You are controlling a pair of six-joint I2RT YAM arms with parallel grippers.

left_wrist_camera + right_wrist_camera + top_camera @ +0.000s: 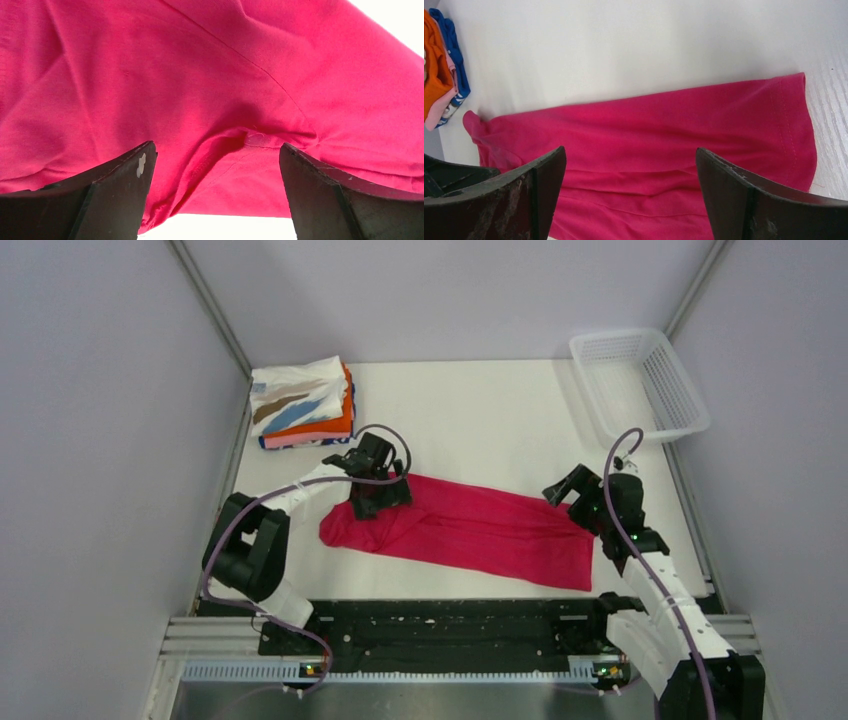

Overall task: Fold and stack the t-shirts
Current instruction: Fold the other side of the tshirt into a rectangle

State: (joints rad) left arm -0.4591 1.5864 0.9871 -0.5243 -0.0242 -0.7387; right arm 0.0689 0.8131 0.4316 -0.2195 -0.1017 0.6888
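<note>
The magenta-red t-shirt (470,530) lay across the near middle of the table (480,420) as a long strip that looked doubled lengthwise. Its sleeve end was to the left and its hem to the right. It was well apart from the stack of folded t-shirts (303,405) in the far left corner and from the white mesh basket (655,375) at the far right. The step in hand looked to be the crosswise fold. Doing it well would mean each arm pinching every layer at its end rather than only the top one, lifting evenly, and laying one end squarely on the other so the edges matched and no crease was trapped. The left gripper (378,490) sat low over the far left end of the strip, jaws spread wide and released, with a puckered seam between its fingers (115,195). Whether the tips pressed the cloth I could not tell. The right gripper (572,495) hung by the far right corner near the hem, equally wide and holding nothing.
</note>
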